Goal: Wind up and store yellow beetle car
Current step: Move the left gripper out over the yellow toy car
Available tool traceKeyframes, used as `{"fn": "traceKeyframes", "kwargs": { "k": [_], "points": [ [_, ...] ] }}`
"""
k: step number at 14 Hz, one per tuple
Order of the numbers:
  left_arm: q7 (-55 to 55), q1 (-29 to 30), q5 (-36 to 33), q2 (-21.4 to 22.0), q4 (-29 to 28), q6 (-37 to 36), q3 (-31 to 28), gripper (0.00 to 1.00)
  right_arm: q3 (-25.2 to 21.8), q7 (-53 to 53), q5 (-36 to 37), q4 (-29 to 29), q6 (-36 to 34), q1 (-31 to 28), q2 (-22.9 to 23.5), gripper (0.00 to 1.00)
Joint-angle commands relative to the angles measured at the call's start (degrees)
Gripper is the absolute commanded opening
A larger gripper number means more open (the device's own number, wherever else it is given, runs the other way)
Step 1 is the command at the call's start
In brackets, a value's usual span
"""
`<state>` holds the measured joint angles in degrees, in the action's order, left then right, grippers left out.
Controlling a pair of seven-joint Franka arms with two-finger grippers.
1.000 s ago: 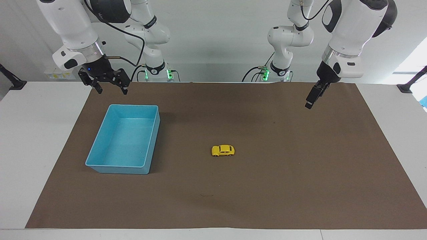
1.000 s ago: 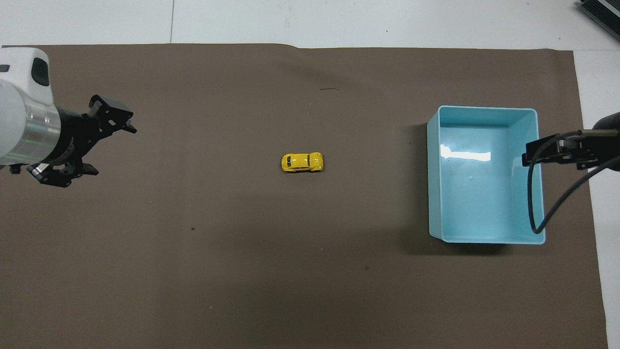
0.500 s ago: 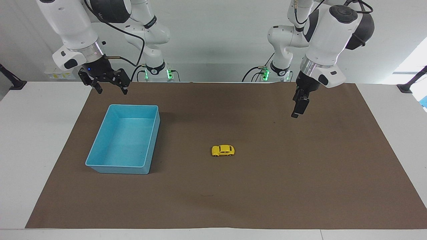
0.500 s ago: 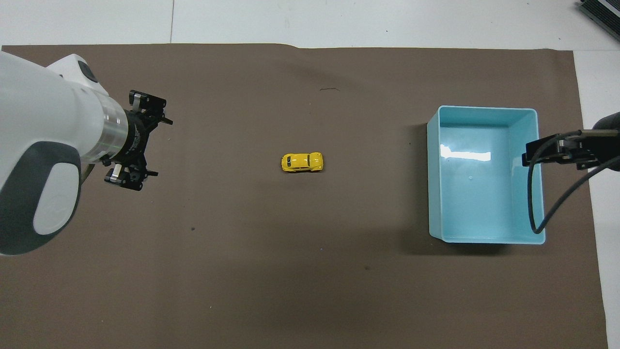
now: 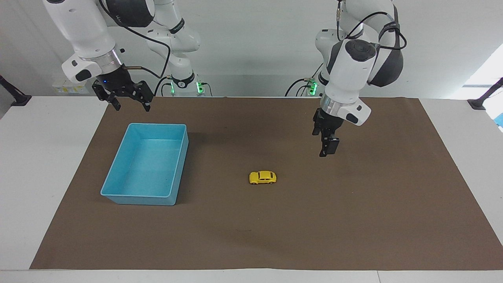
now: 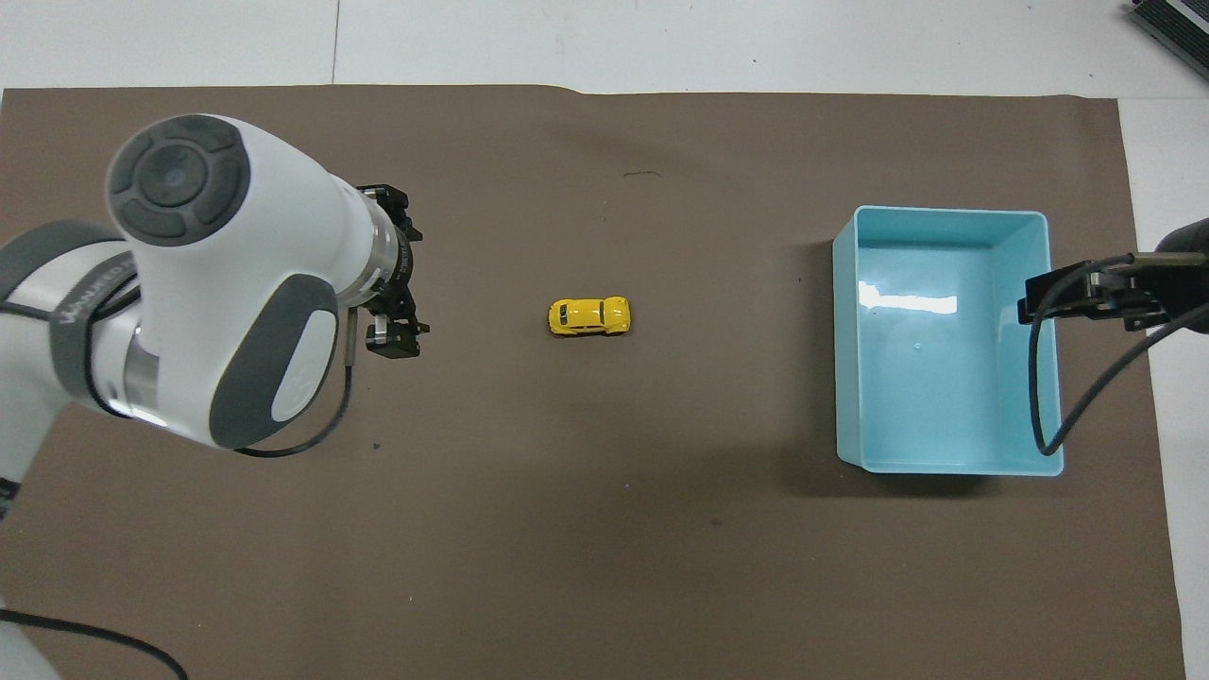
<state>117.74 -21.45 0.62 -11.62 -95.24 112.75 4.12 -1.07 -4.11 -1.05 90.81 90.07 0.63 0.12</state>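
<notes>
A bench (image 5: 23, 165) covered by a brown mat (image 5: 353, 220) carried two things. The yellow beetle car (image 5: 262, 177) sat on its wheels near the middle of the mat, untouched and with nothing around it. A light-blue bin (image 5: 118, 194), empty, stood toward the right arm's end of the bench, well apart from the car.

The main change over the last second was in the left arm. It had swung in from its own end of the bench toward the middle, and the left gripper (image 5: 328, 147) had come lower as it went. It now hung in the air over bare mat, pointing down, between its starting place and the car, and was not yet above the car. Its fingers were spread apart and held nothing.

The right gripper (image 5: 129, 103) had not moved. It waited in the air high above the bin, toward its outer side edge, its fingers spread as well and empty.

The car and the bin lay exactly where they had been a second before.

This looked like the opening reach of the task: the left arm was going for the car, and the grasp, the winding and the drop into the bin were all still to come.
</notes>
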Motion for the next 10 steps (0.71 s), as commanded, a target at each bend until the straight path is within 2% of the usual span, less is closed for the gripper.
{"fn": "traceKeyframes", "kwargs": {
  "k": [1,3,7,10],
  "points": [
    [9.49,-4.73,-3.16,-6.90,6.19,-0.34,-0.96,1.00,0.54,1.03,-0.35,0.15,0.54,-0.81,0.06,1.00],
    [13.38,-6.75,-3.35,-8.94,6.56,0.18,-0.87,1.00,0.54,1.03,-0.35,0.15,0.63,-0.81,0.06,1.00],
    [13.83,-9.75,-2.99,-12.01,6.56,3.17,-0.87,1.00,0.54,1.03,-0.35,0.15,0.54,-0.81,0.06,1.00],
    [15.59,-11.42,-3.26,-17.01,9.09,5.90,-0.96,1.00,0.54,1.03,-0.35,0.15,0.63,-0.81,0.06,1.00]
  ]
}}
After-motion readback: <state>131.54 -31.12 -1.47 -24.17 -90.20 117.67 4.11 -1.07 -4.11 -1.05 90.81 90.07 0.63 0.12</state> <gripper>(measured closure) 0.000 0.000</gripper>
